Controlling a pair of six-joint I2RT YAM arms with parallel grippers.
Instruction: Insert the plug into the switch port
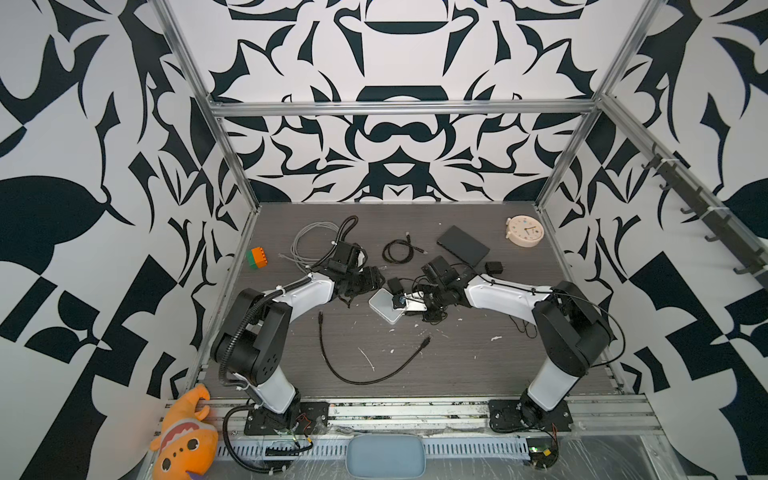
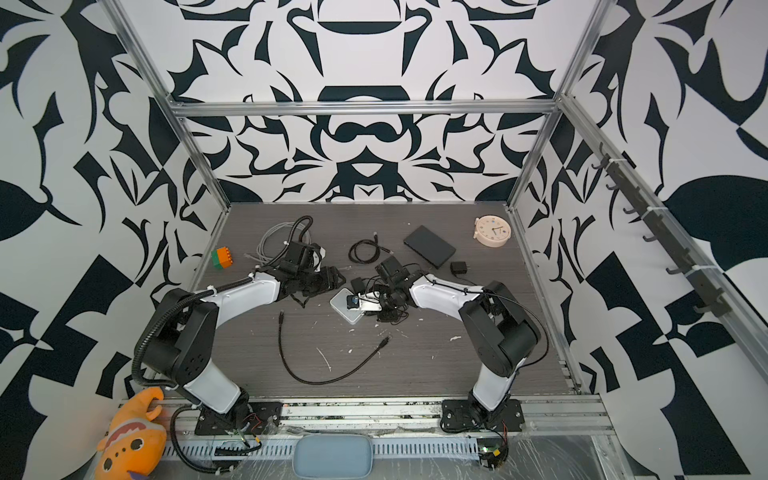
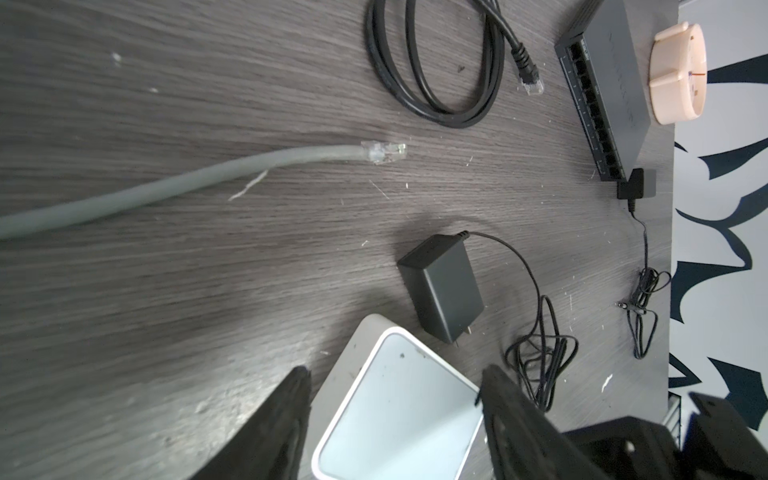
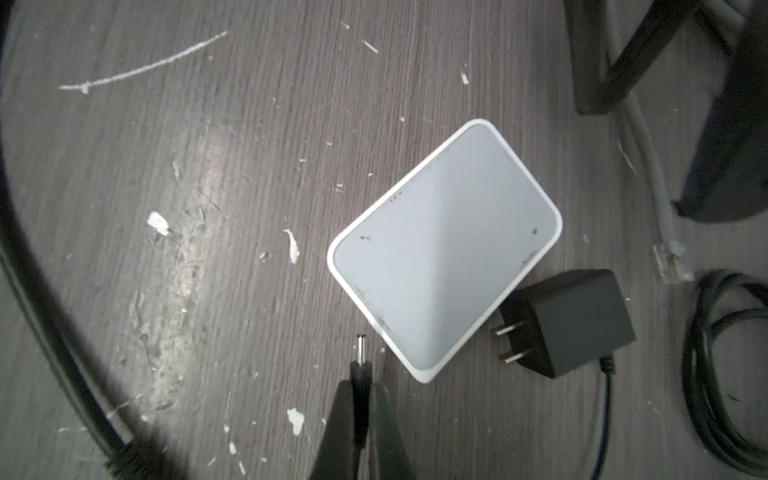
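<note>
Near the middle of the dark wood-grain table [image 4: 208,166], the right tool [image 4: 360,384] is pinched tight on the thin black barrel plug [image 4: 360,368], whose metal tip sits just beside a corner of the white rounded-rectangular plastic switch [image 4: 444,245], while the left tool [image 3: 395,374] gapes wide astride its other end.

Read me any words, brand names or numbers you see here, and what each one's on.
No text is legible.
Black switch: faint lettering on its top, too blurred to read.
Clock: dial markings too small to read.
White switch: no print visible.
</note>
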